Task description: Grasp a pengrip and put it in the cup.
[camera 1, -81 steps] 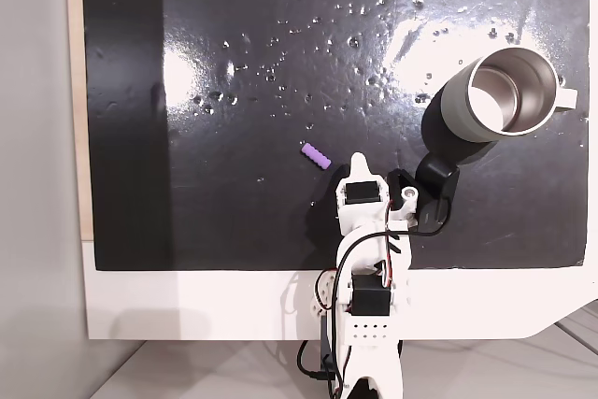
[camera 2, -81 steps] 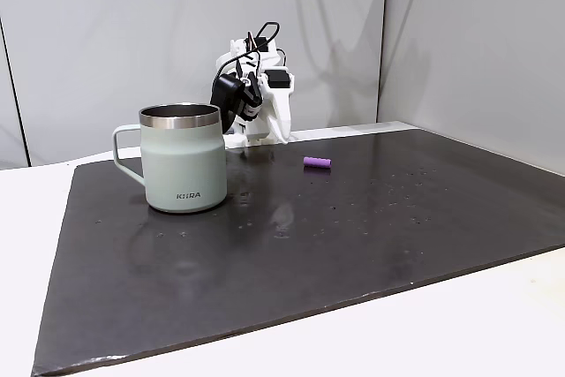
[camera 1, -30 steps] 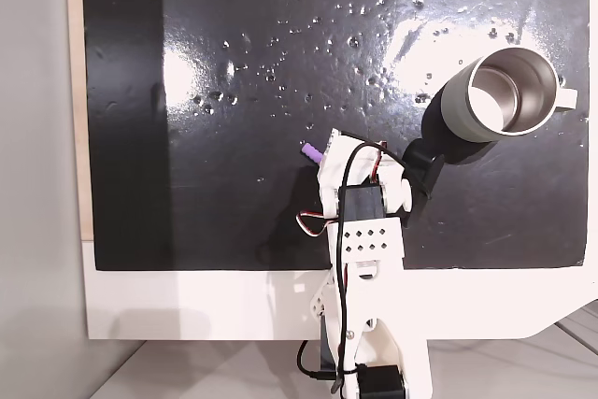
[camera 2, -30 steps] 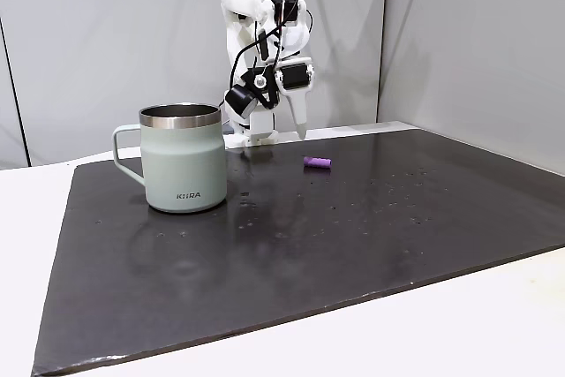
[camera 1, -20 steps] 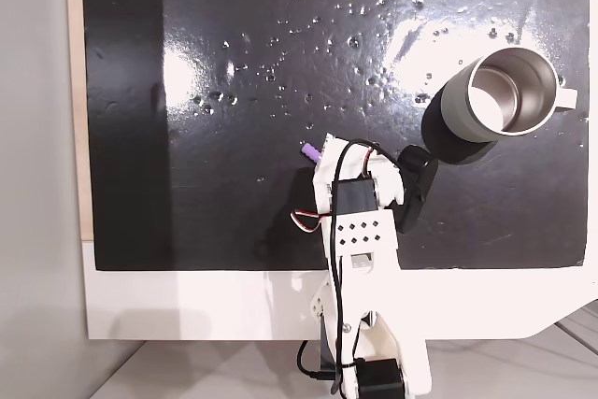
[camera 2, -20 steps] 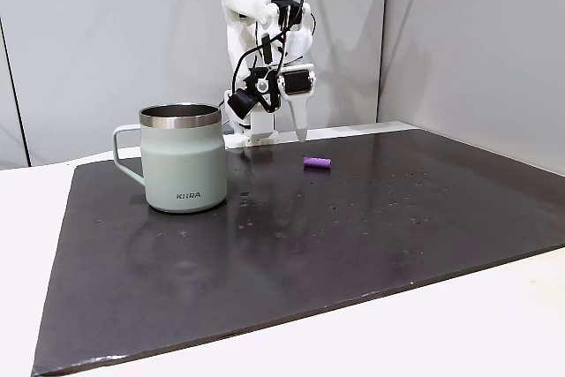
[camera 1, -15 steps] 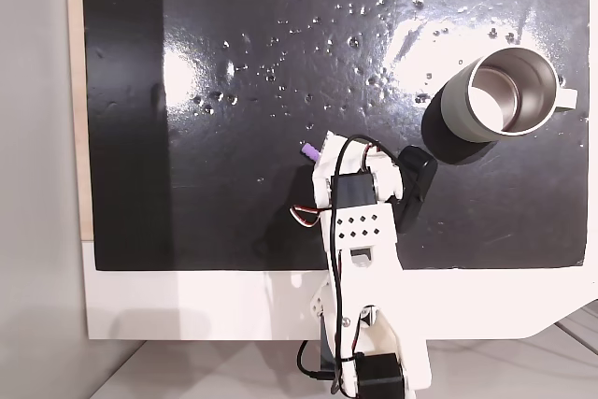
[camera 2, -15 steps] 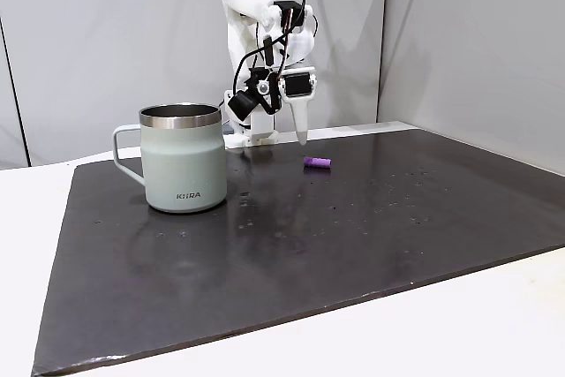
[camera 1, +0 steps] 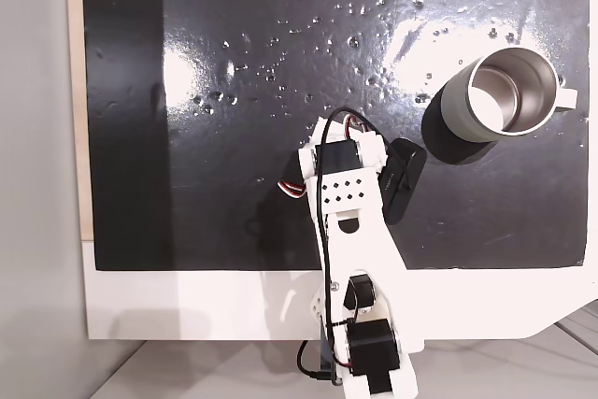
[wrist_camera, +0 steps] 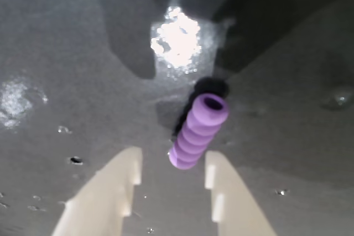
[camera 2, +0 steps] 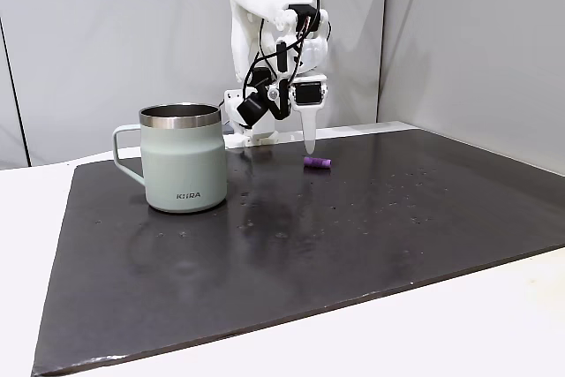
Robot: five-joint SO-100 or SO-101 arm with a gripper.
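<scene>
Looking down in a fixed view, you have the arm (camera 1: 348, 231) reaching from 6 o'clock up onto the black mat (camera 1: 234, 63), its white head covering the spot below it. The cup (camera 1: 495, 95) sits at about 2 o'clock from the arm head, well apart, steel inside showing, white handle pointing to 3 o'clock.

From the side in a fixed view, the cup (camera 2: 184, 158) stands upright on the mat (camera 2: 291, 245) at far left, handle toward 9 o'clock. At about 2 o'clock from it, the gripper (camera 2: 310, 149) hangs tip-down over the mat. The pengrip (camera 2: 317, 162) lies flat just below and slightly right of that tip, near but apart from it. You cannot read the jaw gap from this side.

Wrist view settles it: your two pale fingers (wrist_camera: 110, 192) come in from 6 o'clock, spread with a clear gap, holding nothing. The pengrip (wrist_camera: 199, 131) lies on the mat (wrist_camera: 66, 53), its near end between the fingertips, its hollow far end angled toward 1 o'clock. It sits closer to the right finger; touching or not, you cannot tell. A bright glare patch lies on the mat at 12 o'clock.
</scene>
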